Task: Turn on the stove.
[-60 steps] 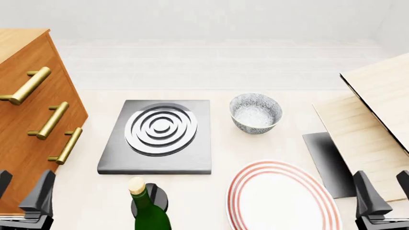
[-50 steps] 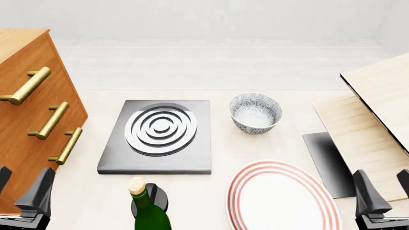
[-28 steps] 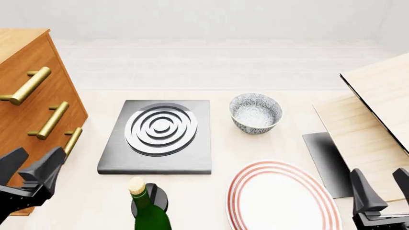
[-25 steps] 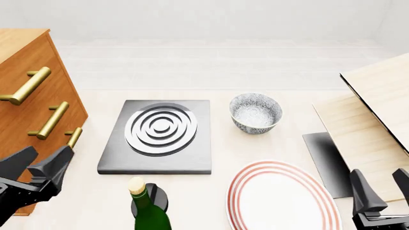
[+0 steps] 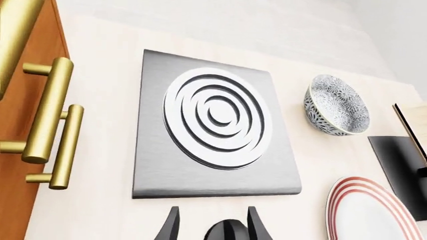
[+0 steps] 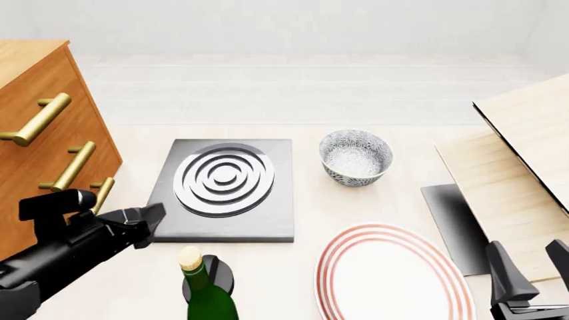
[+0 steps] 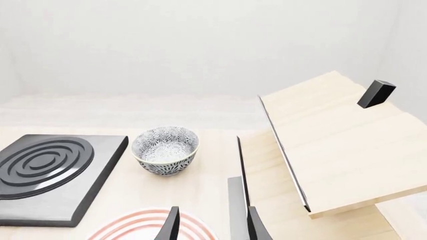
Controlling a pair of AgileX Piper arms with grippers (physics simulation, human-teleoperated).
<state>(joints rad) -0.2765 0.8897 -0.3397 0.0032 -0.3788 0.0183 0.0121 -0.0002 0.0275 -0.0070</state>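
The stove (image 6: 258,217) is a dark-grey slab with a round burner (image 6: 223,179) of silver-white rings, in the middle left of the table. Its small black knob (image 6: 220,272) stands in front of the slab, partly hidden by a green bottle (image 6: 206,298). My left gripper (image 6: 153,219) is open and empty at the stove's front-left corner. In the left wrist view the stove (image 5: 153,170) lies ahead and the knob (image 5: 227,233) shows between the fingers (image 5: 169,228). My right gripper (image 6: 529,273) is open and empty at the front right. The stove also shows in the right wrist view (image 7: 100,172).
A wooden drawer cabinet (image 6: 36,193) with brass handles stands left of the stove. A patterned bowl (image 6: 356,157) sits right of it. A red-rimmed white plate (image 6: 391,273) lies in front. A plain dark panel (image 6: 454,227) and a pale wooden box (image 6: 524,153) are at the right.
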